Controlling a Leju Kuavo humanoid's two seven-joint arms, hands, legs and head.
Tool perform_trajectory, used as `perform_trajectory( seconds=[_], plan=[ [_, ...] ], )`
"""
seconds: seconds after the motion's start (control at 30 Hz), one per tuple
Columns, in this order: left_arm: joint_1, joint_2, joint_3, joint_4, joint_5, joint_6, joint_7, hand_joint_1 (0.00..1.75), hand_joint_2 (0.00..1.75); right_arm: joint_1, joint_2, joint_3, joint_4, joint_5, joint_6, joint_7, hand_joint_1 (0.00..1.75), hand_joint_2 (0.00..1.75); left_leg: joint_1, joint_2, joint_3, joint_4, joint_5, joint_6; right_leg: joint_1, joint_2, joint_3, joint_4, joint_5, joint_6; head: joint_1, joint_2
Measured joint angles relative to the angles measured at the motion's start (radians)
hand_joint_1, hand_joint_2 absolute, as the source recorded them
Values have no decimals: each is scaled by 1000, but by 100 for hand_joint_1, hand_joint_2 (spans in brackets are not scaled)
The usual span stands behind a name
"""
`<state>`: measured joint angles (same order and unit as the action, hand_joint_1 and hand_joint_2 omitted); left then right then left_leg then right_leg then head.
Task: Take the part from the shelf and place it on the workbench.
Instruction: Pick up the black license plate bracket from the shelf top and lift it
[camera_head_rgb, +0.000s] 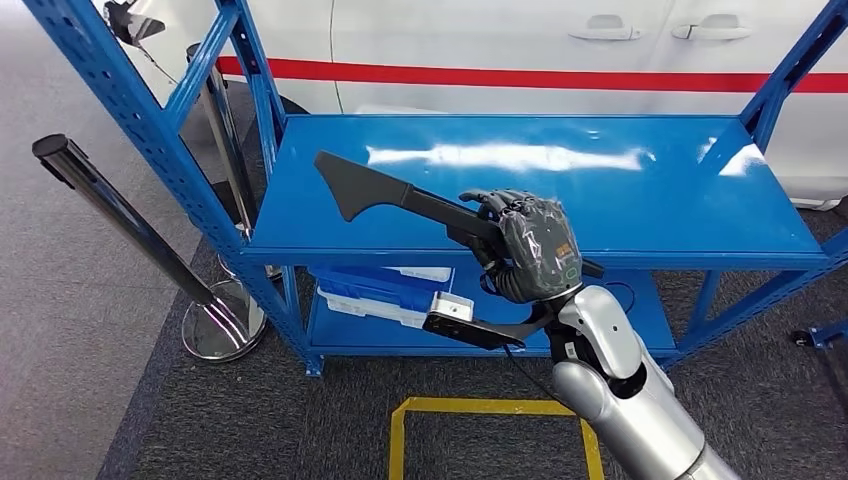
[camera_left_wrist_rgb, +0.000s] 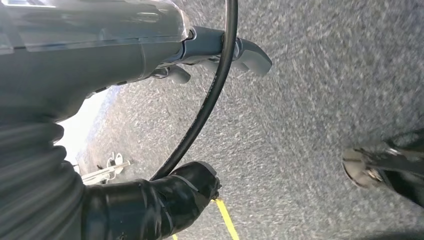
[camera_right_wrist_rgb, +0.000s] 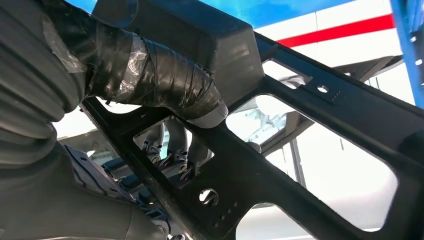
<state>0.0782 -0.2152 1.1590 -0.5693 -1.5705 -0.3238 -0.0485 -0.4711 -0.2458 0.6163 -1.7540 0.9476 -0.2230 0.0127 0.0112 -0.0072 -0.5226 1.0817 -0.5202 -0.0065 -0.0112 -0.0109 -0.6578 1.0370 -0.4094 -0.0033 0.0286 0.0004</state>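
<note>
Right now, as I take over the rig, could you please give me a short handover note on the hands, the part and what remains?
Right hand: grips the black part, thumb and fingers wrapped round its frame.
Left hand: hangs over the grey carpet, holding nothing; whether its fingers are open or curled is unclear.
Part: long end sticks out over the top of the blue shelf, at its front edge.
Done: part grasped.
Left: carry it off the shelf and set it on the workbench.
</note>
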Motion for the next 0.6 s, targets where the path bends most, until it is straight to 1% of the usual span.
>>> perform_trajectory(
  seconds=[0.03, 0.07, 0.1, 0.13, 0.17, 0.2, 0.23, 0.27, 0.3, 0.33, 0.37, 0.4, 0.43, 0.47, 0.5, 0.53, 0.57, 0.6],
  plan=[
    [4, -4, -11, -3, 0, -5, -1, 0, 175, 16, -26, -11, -19, -25, -1, -10, 175, 175, -3, -3, 26, -42, -13, 6, 1, -1, -3, 2, 7, 7, 0, 0],
    [10, -10, -22, -9, 0, -11, -3, 0, 175, 36, -56, -30, -41, -53, 0, -27, 175, 175, -6, -5, 34, -61, -19, 13, 3, -3, -4, 0, 14, 14, 1, 0],
    [16, -18, -31, -17, 0, -16, -4, 0, 175, 61, -89, -55, -63, -81, 5, -48, 175, 175, -7, -6, 30, -66, -14, 22, 2, -4, -4, -2, 23, 23, 1, 0],
    [21, -24, -38, -24, 0, -20, -6, 0, 175, 86, -118, -86, -82, -104, 12, -72, 175, 175, -6, -4, 22, -69, -6, 31, 1, -4, -6, -1, 23, 29, 2, 0],
    [25, -29, -43, -30, 0, -23, -8, 0, 175, 110, -142, -117, -99, -118, 21, -93, 175, 175, -5, -1, 13, -69, 5, 41, -1, -2, -13, 10, 4, 36, 2, 0],
    [28, -33, -47, -34, 0, -25, -10, 0, 175, 130, -161, -146, -112, -125, 31, -109, 175, 175, -3, 3, 1, -71, 17, 50, -3, 1, -25, 39, -35, 41, 2, 0],
    [29, -34, -51, -38, 0, -25, -11, 0, 175, 146, -176, -170, -122, -128, 38, -120, 175, 175, -4, 7, -12, -71, 28, 57, -3, 4, -41, 87, -88, 45, 2, 0],
    [31, -35, -55, -42, 0, -26, -12, 0, 175, 159, -188, -189, -132, -129, 44, -125, 175, 175, -6, 10, -28, -70, 40, 62, -3, 6, -57, 149, -142, 49, 2, 0],
    [32, -36, -57, -45, 0, -26, -13, 0, 175, 169, -196, -203, -140, -129, 48, -127, 175, 175, -8, 13, -44, -69, 52, 64, -3, 6, -68, 211, -178, 51, 2, 0],
    [32, -36, -59, -47, 0, -26, -14, 0, 175, 178, -202, -214, -146, -129, 52, -128, 175, 175, -11, 15, -61, -67, 63, 66, -3, 7, -69, 257, -189, 51, 2, 0],
    [32, -37, -61, -50, 0, -26, -14, 0, 175, 186, -208, -224, -151, -128, 54, -129, 175, 175, -13, 16, -78, -64, 74, 66, -3, 7, -56, 276, -176, 50, 2, 0],
    [32, -38, -61, -52, 0, -26, -14, 0, 175, 192, -212, -232, -155, -128, 55, -129, 175, 175, -15, 16, -94, -61, 84, 66, -2, 7, -27, 261, -149, 46, 2, 0],
    [32, -39, -62, -54, 0, -27, -15, 0, 175, 197, -217, -239, -158, -128, 56, -129, 175, 175, -17, 16, -108, -59, 94, 65, -1, 7, 19, 216, -123, 40, 1, 0],
    [32, -41, -62, -57, 0, -28, -15, 0, 175, 200, -222, -245, -164, -127, 56, -129, 175, 175, -20, 16, -119, -57, 103, 63, 3, 7, 79, 144, -115, 32, 1, 0],
    [32, -44, -62, -59, 0, -29, -15, 0, 175, 201, -226, -251, -170, -127, 56, -129, 175, 175, -22, 16, -126, -56, 113, 60, 6, 7, 136, 65, -121, 24, 1, 0],
    [33, -46, -62, -62, 0, -30, -15, 0, 175, 202, -231, -257, -175, -127, 56, -129, 175, 175, -23, 16, -129, -58, 123, 56, 10, 7, 177, 5, -131, 17, 1, 0],
    [34, -49, -62, -64, 0, -31, -15, 0, 175, 203, -235, -262, -179, -127, 56, -130, 175, 175, -23, 16, -131, -60, 134, 51, 15, 7, 201, -35, -142, 11, 1, 0],
    [36, -49, -62, -67, 0, -31, -15, 0, 175, 204, -238, -266, -181, -127, 56, -130, 175, 175, -22, 16, -131, -65, 145, 45, 17, 6, 201, -50, -138, 5, 2, 0]
  ],
)
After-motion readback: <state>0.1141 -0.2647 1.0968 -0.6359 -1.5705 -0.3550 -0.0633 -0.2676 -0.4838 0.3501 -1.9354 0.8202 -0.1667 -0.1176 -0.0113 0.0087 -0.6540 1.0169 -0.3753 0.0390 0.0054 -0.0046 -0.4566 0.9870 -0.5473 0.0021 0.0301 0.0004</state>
